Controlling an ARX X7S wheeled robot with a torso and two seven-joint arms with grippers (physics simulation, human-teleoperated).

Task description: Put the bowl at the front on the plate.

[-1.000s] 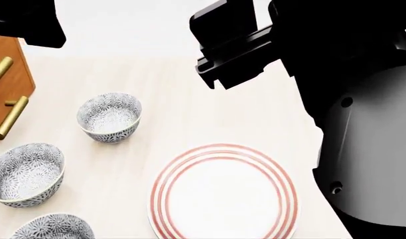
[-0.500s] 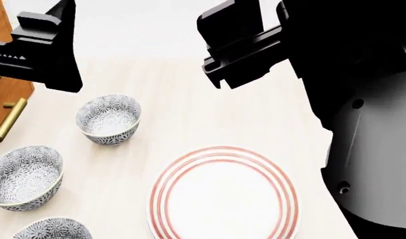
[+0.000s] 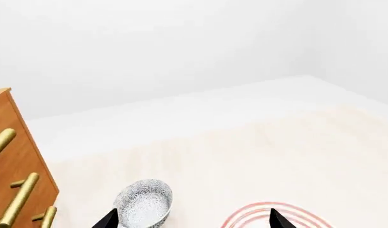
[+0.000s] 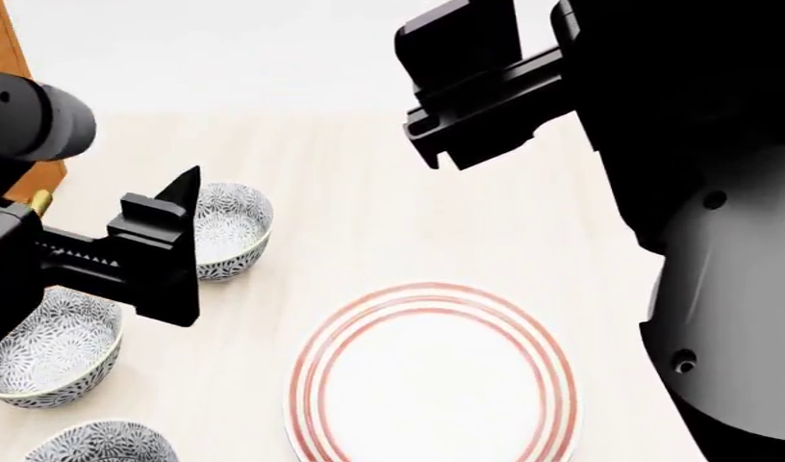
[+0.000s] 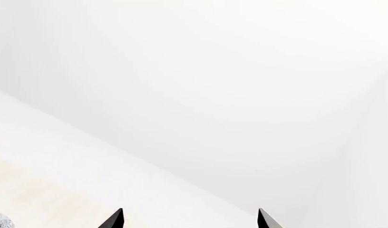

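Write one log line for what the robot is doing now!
stage: approach | left gripper: open, empty, above bowls | right gripper: open, raised | front bowl: on table | plate: bare

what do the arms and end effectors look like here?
Both arms are mostly black, with blocky and rounded parts. The left end effector has a smooth housing and pointed, wedge-shaped fingers. The right arm has a glossy rounded housing with small screw holes; its end effector shows only black fingertips.

Blue-grey floral bowl (image 4: 100, 445); white, red-ringed plate (image 4: 431, 380)

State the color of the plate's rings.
Red rings on a white plate, clearest in the head view.
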